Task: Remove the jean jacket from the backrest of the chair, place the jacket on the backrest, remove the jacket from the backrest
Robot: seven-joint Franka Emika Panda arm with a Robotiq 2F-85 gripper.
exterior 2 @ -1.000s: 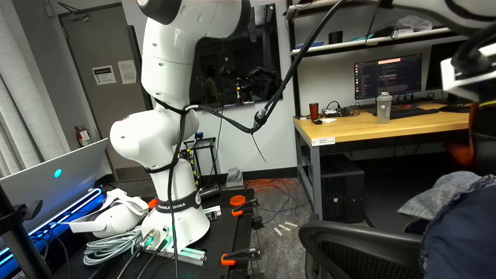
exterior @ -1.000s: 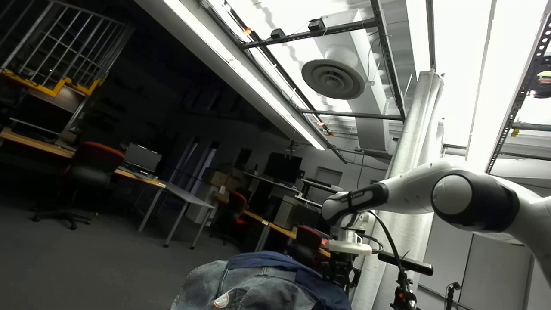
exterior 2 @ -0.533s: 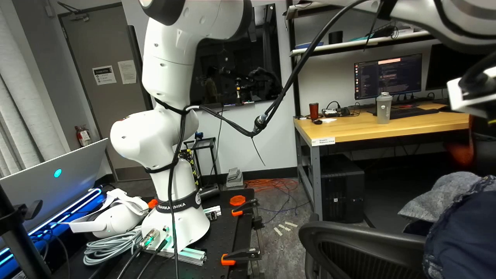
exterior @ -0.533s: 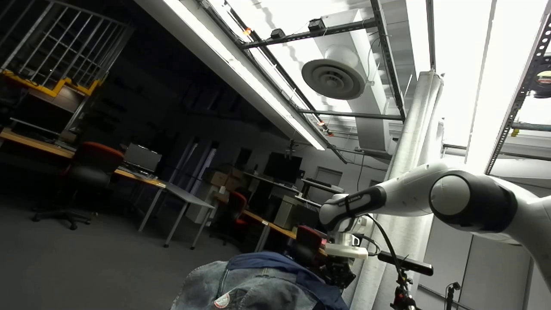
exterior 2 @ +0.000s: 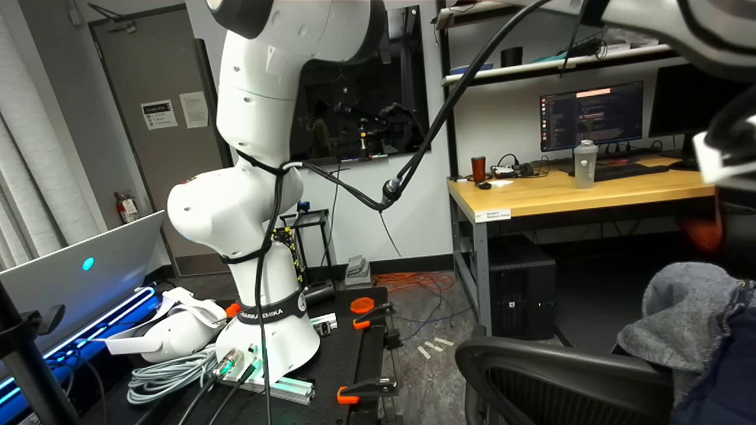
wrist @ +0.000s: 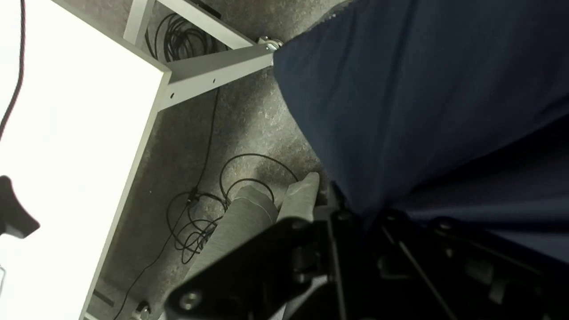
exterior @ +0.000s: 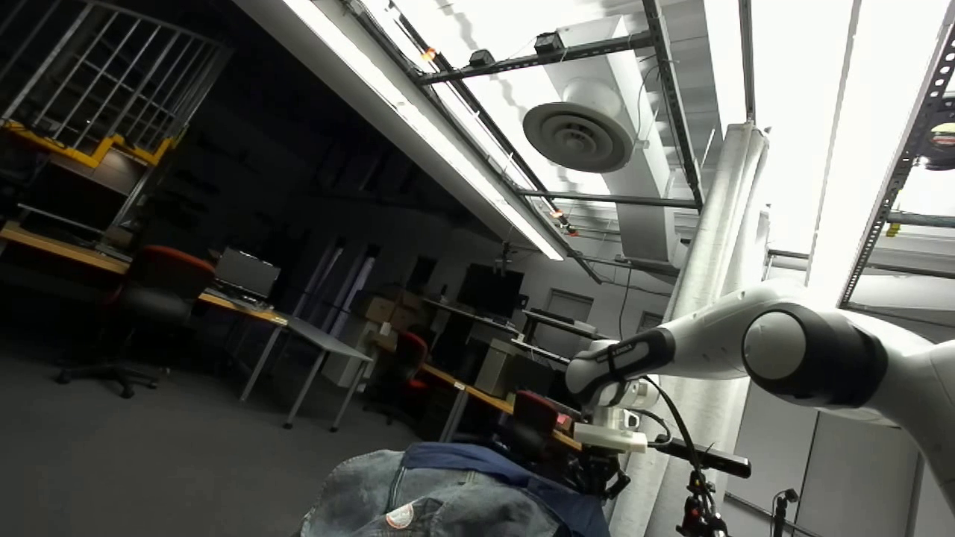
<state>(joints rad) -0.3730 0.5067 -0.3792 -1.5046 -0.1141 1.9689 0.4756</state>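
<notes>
The dark-blue jean jacket (exterior: 448, 500), with its grey-blue side and a round patch, shows at the bottom of an exterior view. Part of the jacket (exterior 2: 723, 372) hangs over the dark curved backrest (exterior 2: 567, 363) of the chair (exterior 2: 531, 401), at the lower right. In the wrist view the jacket's cloth (wrist: 413, 102) narrows to a pinched fold between the fingertips of my gripper (wrist: 366, 215), which is shut on it. My gripper (exterior: 597, 481) stands at the jacket's edge. What lies beneath the cloth is hidden.
A white tabletop (wrist: 75, 115) and looped floor cables (wrist: 195, 226) show in the wrist view. A camera on a stand (exterior: 701, 451) is close to the arm. A desk with a bottle (exterior 2: 585, 165) stands behind the chair.
My gripper dipped, tilted and closed on the jacket. It has since come back rightward in an exterior view, and the jacket has shifted with it, baring more of the backrest.
</notes>
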